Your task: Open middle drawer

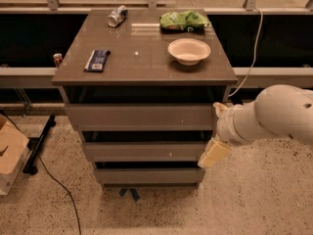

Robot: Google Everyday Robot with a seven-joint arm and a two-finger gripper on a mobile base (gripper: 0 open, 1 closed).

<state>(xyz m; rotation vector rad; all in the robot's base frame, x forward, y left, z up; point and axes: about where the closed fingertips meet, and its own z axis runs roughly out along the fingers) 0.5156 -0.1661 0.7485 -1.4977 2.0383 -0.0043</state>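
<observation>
The middle drawer [142, 151] is a taupe-grey flat front without a handle, second of three on the cabinet, and it sits closed in line with the others. The taller top drawer front [139, 116] is above it and the narrower bottom front [146, 175] is below it. My white arm comes in from the right. My gripper [213, 154], cream-coloured at the tip, is at the right end of the middle drawer, level with its front and right by the cabinet's right edge.
On the cabinet top [137, 62] are a white bowl [189, 50], a green chip bag [185, 20], a can on its side [117, 15] and a dark snack bar [96, 60]. A cardboard box [10, 153] is on the floor at left, with a black cable [56, 180].
</observation>
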